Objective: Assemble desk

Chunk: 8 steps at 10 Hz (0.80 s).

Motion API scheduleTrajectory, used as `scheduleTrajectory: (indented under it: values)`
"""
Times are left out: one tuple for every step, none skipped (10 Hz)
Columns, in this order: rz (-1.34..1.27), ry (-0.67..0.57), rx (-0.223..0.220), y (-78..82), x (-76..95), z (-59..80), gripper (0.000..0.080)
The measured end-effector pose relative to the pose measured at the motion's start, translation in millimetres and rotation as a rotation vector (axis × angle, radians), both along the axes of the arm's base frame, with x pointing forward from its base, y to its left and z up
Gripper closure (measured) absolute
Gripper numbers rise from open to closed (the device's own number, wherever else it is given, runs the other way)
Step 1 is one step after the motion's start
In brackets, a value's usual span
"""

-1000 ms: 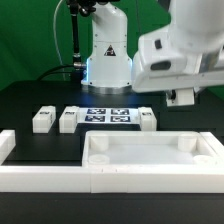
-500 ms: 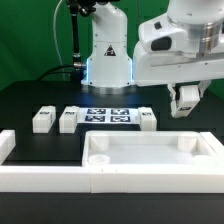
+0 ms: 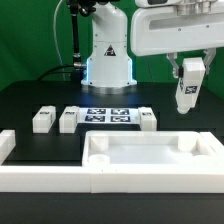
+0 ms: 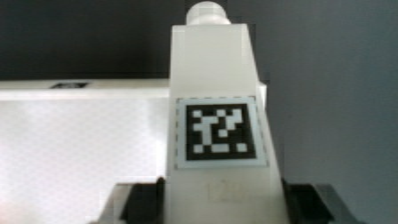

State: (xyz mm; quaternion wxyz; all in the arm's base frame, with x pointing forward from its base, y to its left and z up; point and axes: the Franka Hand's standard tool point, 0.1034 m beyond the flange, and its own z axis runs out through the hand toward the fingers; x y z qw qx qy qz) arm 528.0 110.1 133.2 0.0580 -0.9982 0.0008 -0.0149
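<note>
My fingers [image 4: 139, 200] are clamped on one desk leg [image 3: 188, 88]. They grip its upper end, so the square-section body hangs below them, close to upright, in the air at the exterior view's right. In the wrist view the leg's tagged face is turned to the camera. Its rounded peg [image 4: 210, 12] points away from my wrist, toward the worktop [image 3: 30, 100].

The tabletop [image 3: 150, 160] lies rim-up on the worktop, below the held leg and nearer the exterior camera. Leg and tabletop are apart, with clear air between them. A raised corner socket [image 3: 186, 143] shows at the tabletop's far corner on the exterior view's right, roughly beneath the leg; I judge this the likely seat.

Three loose legs [image 3: 43, 120] rest farther back: two to the exterior view's left of the marker board [image 3: 110, 116] and one just beside its right edge. A border rail [image 3: 40, 172] runs along the front, just beside the tabletop.

Step in hand, as I judge it: carrying the leg to a socket. To do it well, I should clamp firmly so the leg cannot swing and bring the peg square over the socket before descending. I should then hold the leg plumb and lower it slowly. A tilted or offset peg could catch the rim and shove the tabletop.
</note>
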Motion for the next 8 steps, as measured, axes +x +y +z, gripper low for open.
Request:
scheduleTrajectory:
  values:
    - [-0.007, -0.109, -0.001, 0.3, 3.2, -1.7, 0.0512]
    - [-0.008, -0.146, -0.002, 0.1, -0.4, -4.1, 0.0512]
    - [-0.014, -0.24, -0.001, 0.0, 4.8, -2.3, 0.0512]
    - [-0.017, -0.308, -0.001, -0.1, 4.1, -1.7, 0.0512]
    - [0.0, -0.307, -0.004, -0.4, 5.4, 2.7, 0.0512]
    - [0.019, -0.305, -0.006, -2.1, 16.2, 16.9, 0.0512]
    - [0.025, -0.319, -0.005, -2.8, 24.7, 24.3, 0.0512]
    - [0.026, -0.315, -0.006, -2.3, 21.6, 20.2, 0.0512]
